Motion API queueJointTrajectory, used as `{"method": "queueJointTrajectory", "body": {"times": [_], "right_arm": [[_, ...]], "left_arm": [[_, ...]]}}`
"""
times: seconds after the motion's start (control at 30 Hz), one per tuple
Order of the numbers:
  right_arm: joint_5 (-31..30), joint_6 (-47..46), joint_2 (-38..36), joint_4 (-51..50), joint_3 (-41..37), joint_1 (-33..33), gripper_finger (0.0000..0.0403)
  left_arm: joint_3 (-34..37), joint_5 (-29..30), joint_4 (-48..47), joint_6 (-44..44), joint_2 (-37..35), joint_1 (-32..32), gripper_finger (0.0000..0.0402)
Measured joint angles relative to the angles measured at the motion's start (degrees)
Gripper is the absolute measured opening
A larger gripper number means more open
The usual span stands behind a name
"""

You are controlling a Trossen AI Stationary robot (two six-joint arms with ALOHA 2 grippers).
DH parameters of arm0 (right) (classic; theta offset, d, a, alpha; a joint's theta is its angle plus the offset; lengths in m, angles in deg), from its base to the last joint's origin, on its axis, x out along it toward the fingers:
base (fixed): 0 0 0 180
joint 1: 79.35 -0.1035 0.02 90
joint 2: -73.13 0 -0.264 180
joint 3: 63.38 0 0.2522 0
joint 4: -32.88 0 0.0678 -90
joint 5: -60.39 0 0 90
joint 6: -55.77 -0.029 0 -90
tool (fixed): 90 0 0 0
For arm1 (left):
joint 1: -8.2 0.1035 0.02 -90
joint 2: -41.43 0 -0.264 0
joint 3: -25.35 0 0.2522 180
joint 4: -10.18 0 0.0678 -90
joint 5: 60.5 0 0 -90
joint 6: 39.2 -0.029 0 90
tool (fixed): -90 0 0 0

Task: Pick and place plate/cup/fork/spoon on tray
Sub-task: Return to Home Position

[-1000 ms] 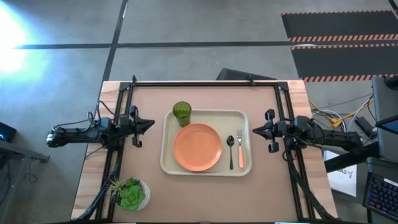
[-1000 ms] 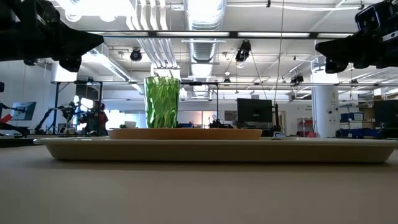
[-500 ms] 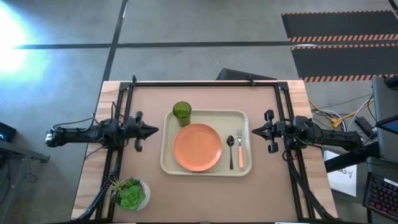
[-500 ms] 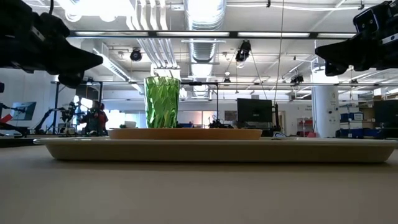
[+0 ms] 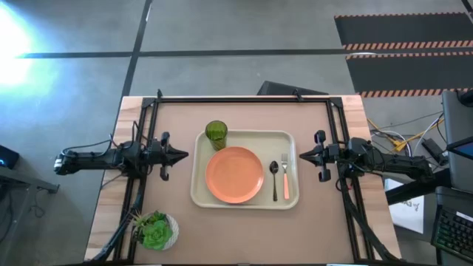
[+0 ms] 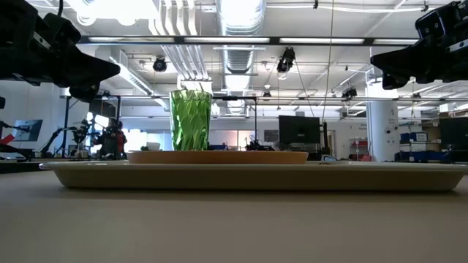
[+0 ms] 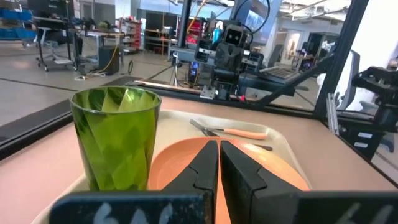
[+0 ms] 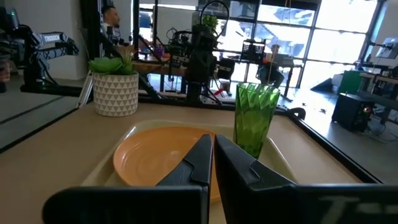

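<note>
From above, you've got the tray (image 5: 245, 168) sitting mid-surface (image 5: 244, 118) with everything already on it: the plate (image 5: 234, 174) in the middle, the cup (image 5: 216, 134) standing upright at the tray's far-left corner, and the spoon (image 5: 274, 175) and fork (image 5: 285, 178) lying side by side along the right edge, fork outermost. Your left pincer (image 5: 182, 154) hangs just off the tray's left side, fingers pressed together and holding nothing. Your right pincer (image 5: 303, 156) mirrors it off the right side, also pinched closed and empty. A small potted plant (image 5: 154, 230) sits at the near-left corner of the surface, well apart from the tray.

Down at surface level, the tray (image 6: 248, 177) stretches nearly across the picture, the plate (image 6: 218, 156) is a thin orange band on top, and the cup (image 6: 191, 120) stands up behind it. Both arms float up high at either side, clear of everything.

Left wrist cam: closed fingers (image 7: 205, 168) pointing over the plate (image 7: 249, 165), cup (image 7: 116, 138) close by, fork (image 7: 239, 132) and spoon beyond.

Right wrist cam: closed fingers (image 8: 198, 163) aimed over the plate (image 8: 160, 155), cup (image 8: 255, 119) beside it, plant (image 8: 114, 86) farther off.
</note>
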Motion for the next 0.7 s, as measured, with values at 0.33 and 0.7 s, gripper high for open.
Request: {"method": "queueJointTrajectory", "body": {"times": [0.33,0.7], "right_arm": [[0.0,-12.2,0.0,-0.1,0.0,0.0,0.0009],[-0.2,-2.9,0.8,-1.0,0.0,0.0,0.0009]], "left_arm": [[0.0,0.3,0.3,-1.5,2.6,0.0,0.0],[0.0,0.6,0.3,-1.4,2.7,0.0,0.0]]}}
